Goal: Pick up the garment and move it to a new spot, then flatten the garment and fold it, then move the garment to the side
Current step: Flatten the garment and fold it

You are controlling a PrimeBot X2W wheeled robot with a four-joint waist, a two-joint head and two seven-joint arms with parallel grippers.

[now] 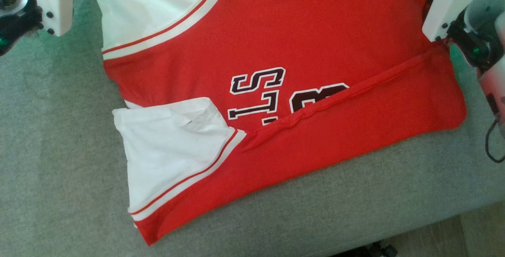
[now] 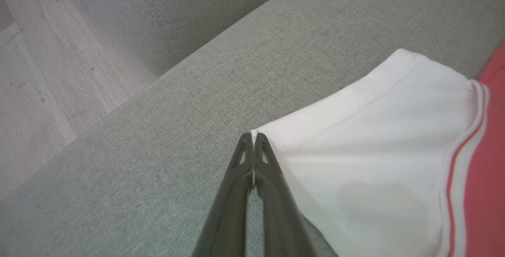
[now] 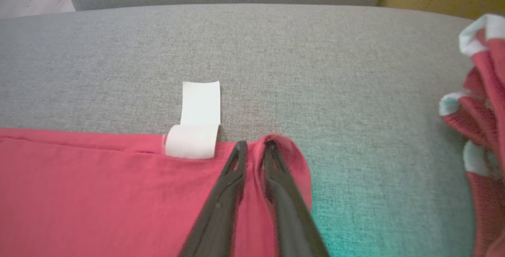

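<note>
L gripper [image 2: 252,140]: your jaws are fully closed, tips pinching the white sleeve corner of the garment [image 1: 315,44]. A sliver of white cloth shows btwn the fingers [image 2: 272,178]. Fingers are low, pointing steeply down at the sleeve edge. In head view, L wrist [image 1: 51,0] sits just off the garment's upper-left corner: white housing, dark body below it w/ green glow.

R gripper [image 3: 255,146]: jaws nearly together, narrow gap w/ red cloth bunched btwn them, tips at the garment's hem corner. R wrist [image 1: 453,4] sits over the garment's upper-right corner; forearm [image 1: 493,91] runs down beside its right edge.
</note>
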